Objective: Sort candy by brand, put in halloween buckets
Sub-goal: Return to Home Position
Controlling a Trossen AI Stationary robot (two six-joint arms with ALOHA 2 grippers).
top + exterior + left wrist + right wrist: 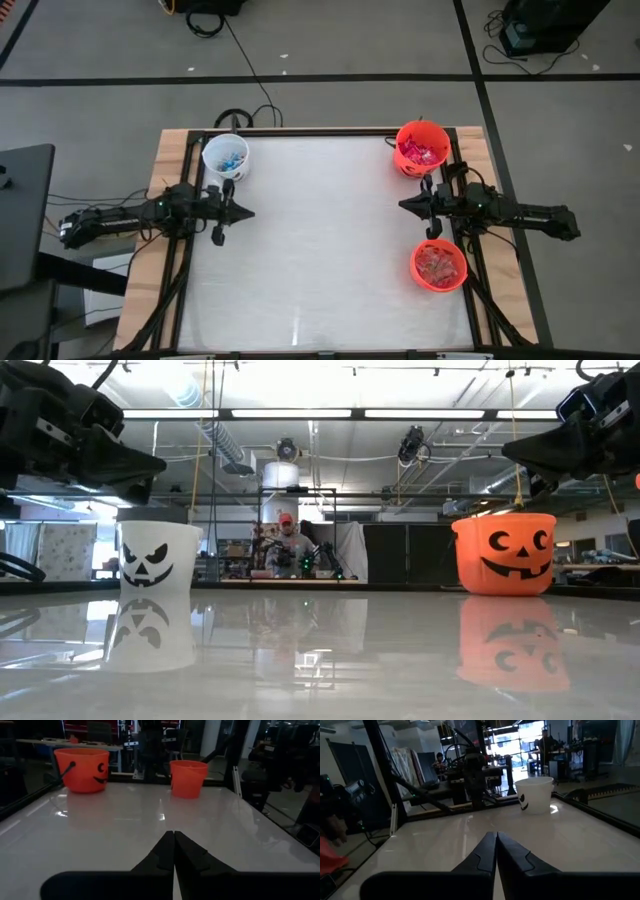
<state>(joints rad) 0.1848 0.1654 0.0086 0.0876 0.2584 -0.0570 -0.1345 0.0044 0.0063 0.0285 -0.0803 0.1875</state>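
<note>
Pressed together, empty: left gripper (173, 837) near white bucket (157, 560), right gripper (496, 837) between orange buckets (81, 770). Candy (422, 152) apparently all in buckets; none seen loose on table (320, 250). Sorting likely done, only parking left.

The glossy white rectangular table (320, 240) carries 1 white round plastic bucket (225, 157) at left and 2 orange round plastic buckets (421, 148) (439, 265) at right.
</note>
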